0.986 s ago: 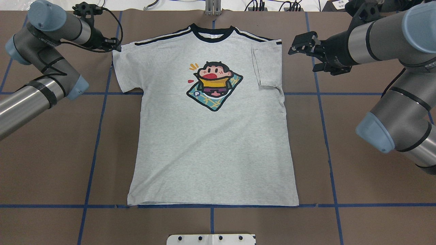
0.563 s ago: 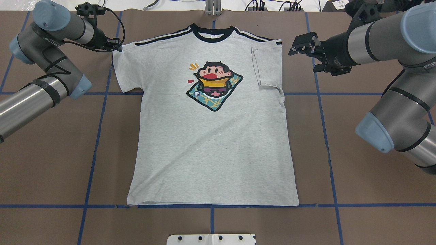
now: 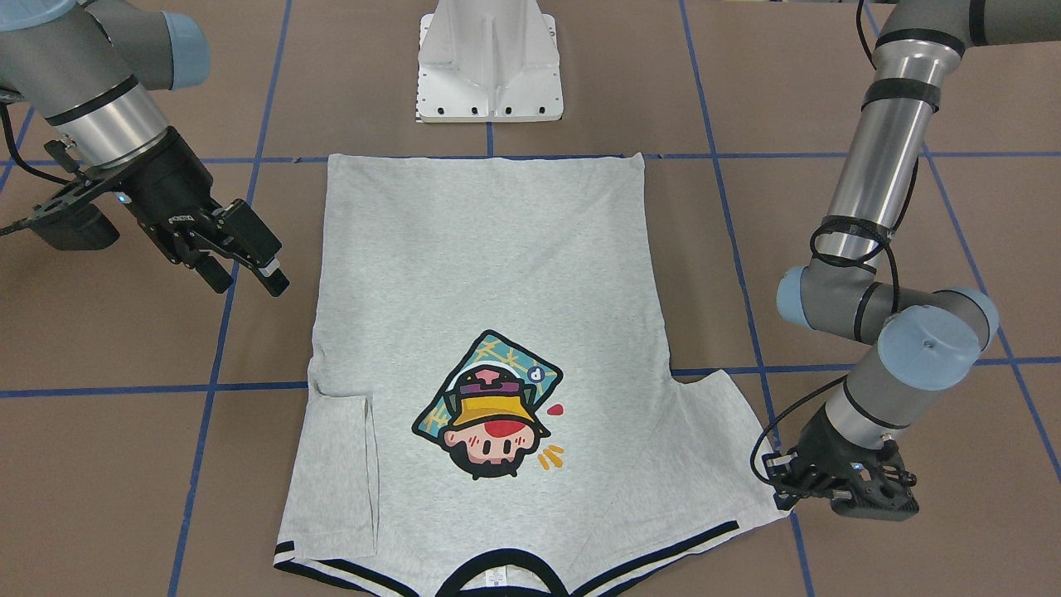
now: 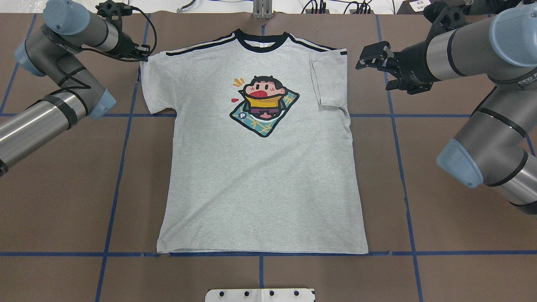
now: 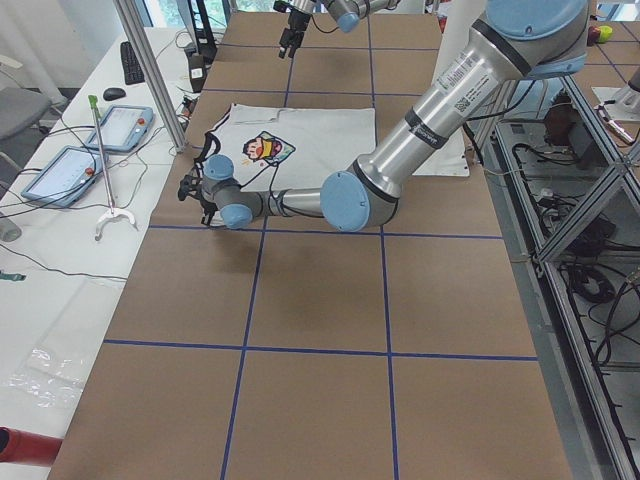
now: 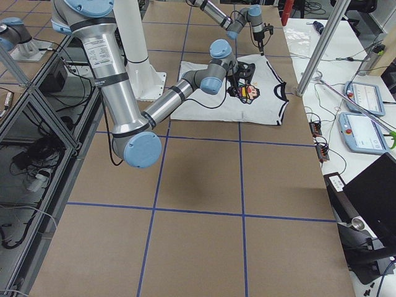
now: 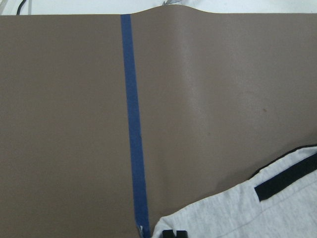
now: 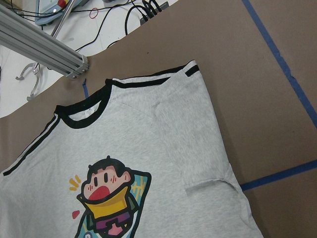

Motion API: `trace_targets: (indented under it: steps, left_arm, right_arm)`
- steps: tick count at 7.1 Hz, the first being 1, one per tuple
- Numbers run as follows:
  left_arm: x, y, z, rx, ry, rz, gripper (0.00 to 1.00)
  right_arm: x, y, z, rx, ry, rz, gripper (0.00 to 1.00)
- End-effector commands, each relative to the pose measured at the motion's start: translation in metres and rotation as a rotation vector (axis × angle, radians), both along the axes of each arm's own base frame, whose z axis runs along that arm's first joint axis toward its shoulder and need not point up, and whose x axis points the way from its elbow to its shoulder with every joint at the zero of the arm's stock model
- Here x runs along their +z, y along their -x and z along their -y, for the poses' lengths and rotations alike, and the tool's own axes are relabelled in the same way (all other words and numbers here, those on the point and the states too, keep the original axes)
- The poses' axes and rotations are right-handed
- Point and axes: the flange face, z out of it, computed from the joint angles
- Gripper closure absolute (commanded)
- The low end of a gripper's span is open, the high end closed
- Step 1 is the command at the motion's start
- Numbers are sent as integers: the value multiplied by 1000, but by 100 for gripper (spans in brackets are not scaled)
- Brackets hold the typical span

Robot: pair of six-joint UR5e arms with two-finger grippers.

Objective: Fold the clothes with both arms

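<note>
Right gripper (image 4: 370,58) hangs wide open and empty, just off the folded-in right sleeve (image 4: 329,82). Left gripper (image 4: 142,54) sits at the left sleeve (image 4: 154,86) tip, clenched on the cloth. Left arm (image 4: 63,35) has swung its elbow farther up the counter (image 4: 440,235) since a second ago. T-shirt (image 4: 260,188) lies flat, print up, mid-counter.

I work in a robotics laboratory. My two arms (image 4: 482,54) are mounted on a white pedestal (image 3: 489,62) at one long edge of a table (image 4: 63,188) covered with brown paper and divided into squares by blue tape lines (image 4: 63,254). At the opposite edge stand aluminium frame posts (image 5: 150,75). Beyond them, teach pendants (image 5: 120,127) and loose cables (image 8: 143,12) lie on a white side bench (image 5: 60,260).
</note>
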Motion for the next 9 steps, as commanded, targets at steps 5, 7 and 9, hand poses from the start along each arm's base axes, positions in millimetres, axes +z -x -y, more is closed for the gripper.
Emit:
trace_targets:
  steps: [5,7,9]
  left_arm:
    - [-134,-110,-55,-59,46,-220,100]
    - [-133,-124,-38,-101,40,-172,100]
    - [-131,-130,-27,-131,36,-148,100]
  right_arm:
    - [11,7,5,10,12,-20,0]
    - [18,18,8,14,5,-41,0]
    - [17,23,6,10,-9,-48,0]
